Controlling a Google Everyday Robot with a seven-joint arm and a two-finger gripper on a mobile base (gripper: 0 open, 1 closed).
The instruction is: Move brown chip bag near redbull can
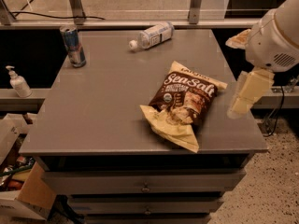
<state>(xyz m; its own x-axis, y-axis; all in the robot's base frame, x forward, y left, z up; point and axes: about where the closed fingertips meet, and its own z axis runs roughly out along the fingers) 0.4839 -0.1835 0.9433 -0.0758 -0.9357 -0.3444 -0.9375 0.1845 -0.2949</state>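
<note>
The brown chip bag [183, 104] lies flat on the right half of the grey cabinet top [103, 101], its pale yellow end pointing at the front edge. The redbull can [73, 46] stands upright at the back left corner, far from the bag. My gripper [246, 94] hangs at the right edge of the view, over the table's right edge, just right of the bag and apart from it. It holds nothing that I can see.
A clear plastic bottle [152, 35] with a white cap lies on its side at the back middle. A soap dispenser [17, 82] stands on a ledge to the left. Boxes and clutter [18, 181] sit on the floor at lower left. Drawers [145, 185] are below the top.
</note>
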